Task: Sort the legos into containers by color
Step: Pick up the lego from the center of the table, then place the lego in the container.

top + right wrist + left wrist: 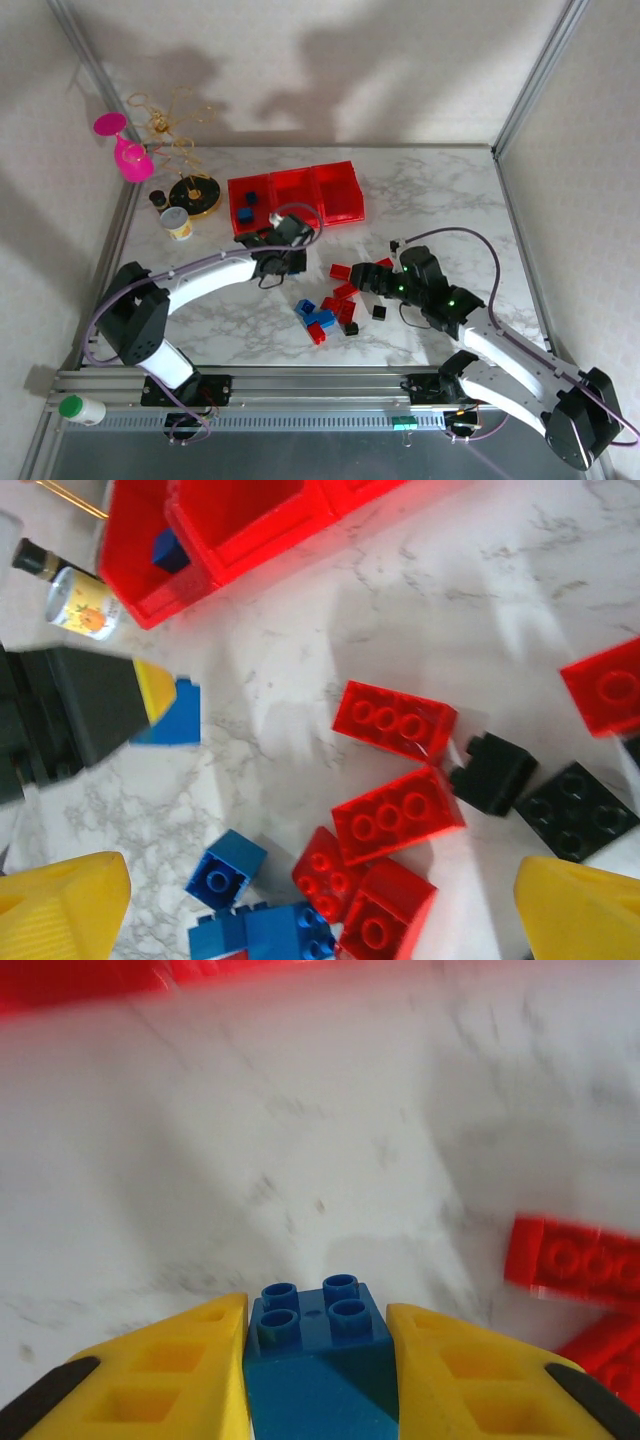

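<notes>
Our left claw (pixel 316 1315) pinching blue lego (pixel 320 1370), bins (pixel 60 985) just ahead of it. Our right claw (pixel 320 900) spread wide, we see loose legos (pixel 398 813) right below it.

Red containers (pixel 295 190), blue, red, black legos (pixel 398 813), grey-veined white table (pixel 440 190).

Your top external view looks down from above and behind the arm bases, which sit at 6 o'clock. From there the marble surface (pixel 430 190) runs away toward the red bins (pixel 296 197) near 12 o'clock. Your left wrist view rides very low and close, facing forward past the left end effector (pixel 318 1310) and the blue brick (pixel 318 1345) pinched in it. Your right wrist view looks steeply down from higher up. It shares the bins and the red bricks (pixel 395 720) with the overhead view, and that blue brick with the left wrist view.
</notes>
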